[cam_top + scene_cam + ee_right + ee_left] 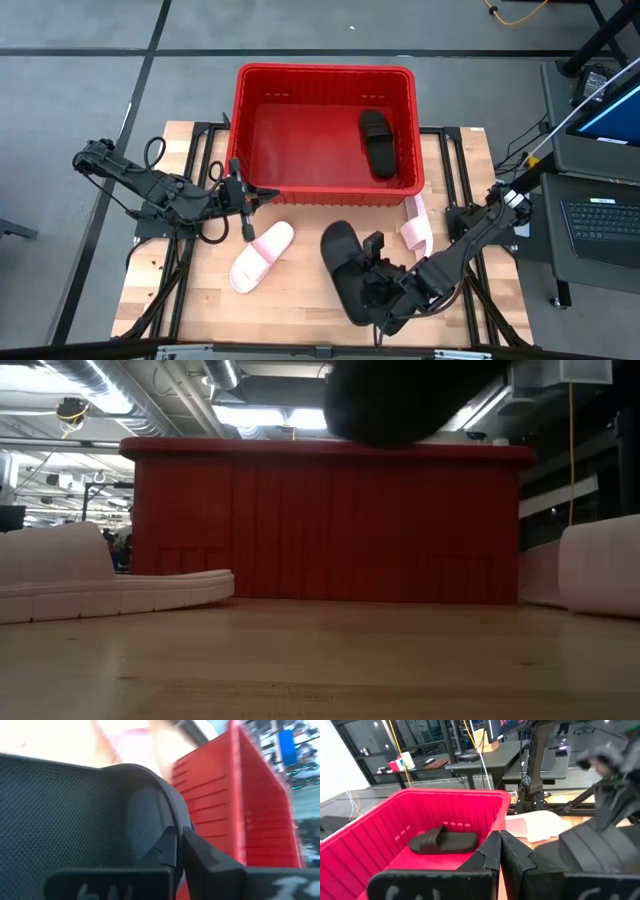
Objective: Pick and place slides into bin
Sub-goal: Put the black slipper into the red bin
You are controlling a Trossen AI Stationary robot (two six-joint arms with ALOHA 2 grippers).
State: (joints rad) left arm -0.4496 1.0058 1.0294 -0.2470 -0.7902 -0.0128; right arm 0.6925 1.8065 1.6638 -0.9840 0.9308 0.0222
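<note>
Inside the red bin [326, 130], toward its right wall, lies one black slide [377, 143]. The other three slides are outside it: a pink slide [262, 256] on the bench near the bin's front left, a second pink slide [417, 222] by its front right corner, and a second black slide [345, 270] in the air between them. The right gripper [378, 262] is closed on that black slide — the low view shows a dark shape up above the bin rim. The left gripper [247, 212] sits by the bin's front wall, its fingers [492, 851] pressed together, empty.
</note>
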